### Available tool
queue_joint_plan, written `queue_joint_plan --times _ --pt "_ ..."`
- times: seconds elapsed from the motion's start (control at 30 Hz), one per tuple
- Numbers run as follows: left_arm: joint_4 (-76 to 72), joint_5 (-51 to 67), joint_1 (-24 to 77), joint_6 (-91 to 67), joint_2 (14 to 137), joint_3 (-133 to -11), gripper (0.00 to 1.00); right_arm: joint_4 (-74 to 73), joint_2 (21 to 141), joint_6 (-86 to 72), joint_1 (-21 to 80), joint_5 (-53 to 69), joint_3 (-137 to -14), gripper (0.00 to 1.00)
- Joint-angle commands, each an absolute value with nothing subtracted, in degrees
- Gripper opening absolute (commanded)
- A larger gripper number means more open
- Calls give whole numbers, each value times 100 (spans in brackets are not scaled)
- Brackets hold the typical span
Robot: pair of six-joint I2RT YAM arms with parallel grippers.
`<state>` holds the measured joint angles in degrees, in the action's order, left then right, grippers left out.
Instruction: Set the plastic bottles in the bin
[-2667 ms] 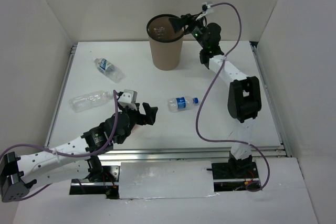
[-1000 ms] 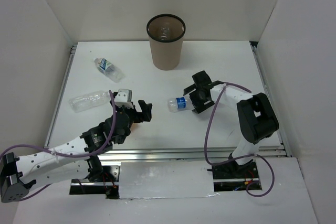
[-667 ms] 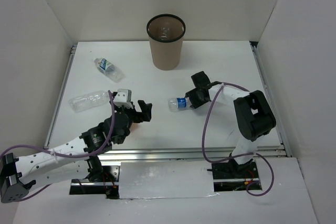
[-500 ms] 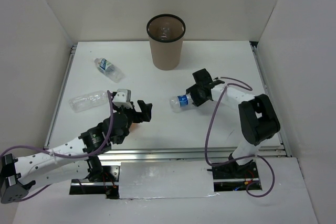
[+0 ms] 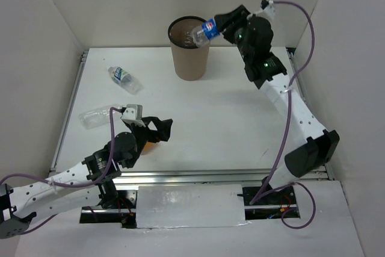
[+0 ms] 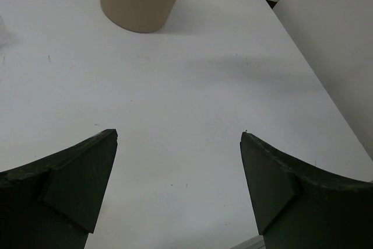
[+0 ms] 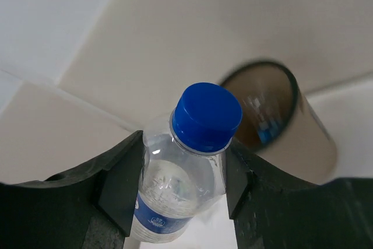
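The tall brown bin (image 5: 189, 55) stands at the back of the table. My right gripper (image 5: 219, 24) is shut on a blue-labelled plastic bottle (image 5: 204, 31), held tilted in the air at the bin's right rim. In the right wrist view the same bottle (image 7: 175, 193) sits between both fingers, blue cap pointing away from the bin (image 7: 280, 118), where more blue labels show inside. Two more bottles lie at the left: a blue-labelled one (image 5: 123, 78) and a bare clear one (image 5: 101, 115). My left gripper (image 5: 161, 129) hovers open over the near table, holding nothing.
White walls close in the table on three sides. A metal rail (image 5: 198, 177) runs along the near edge. Something small and orange (image 5: 147, 147) peeks out under the left wrist. The left wrist view shows the bin's base (image 6: 140, 1) far ahead across bare white table.
My right gripper closed on the blue-labelled bottle at mid-table, then carried it up and back to the bin's rim. The left arm shifted slightly up and to the left, still open.
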<state>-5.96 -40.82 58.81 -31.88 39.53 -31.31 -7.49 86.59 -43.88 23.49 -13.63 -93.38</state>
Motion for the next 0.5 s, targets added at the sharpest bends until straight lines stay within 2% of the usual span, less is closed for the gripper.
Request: queue_joint_plan --times 0.0,0.03,0.2,0.4,0.47 --pt "-764 -4070 5915 -3278 3850 -3208 99 184 9437 -2972 2382 -1047 -10464 50" --pt "-791 -3991 5915 -3296 3832 -3173 99 185 9909 -2849 2382 -1020 -11103 49" --pt "-914 -3578 5933 -3401 3779 -3129 99 711 11483 -2216 2391 -870 -12705 47" --pt "-799 -3814 5950 -3349 3727 -3138 99 1800 12242 -2004 2391 -1256 -12850 48" --pt "-887 -3858 5950 -3323 3726 -3094 99 2151 12322 -1960 2391 -1266 -12613 53"
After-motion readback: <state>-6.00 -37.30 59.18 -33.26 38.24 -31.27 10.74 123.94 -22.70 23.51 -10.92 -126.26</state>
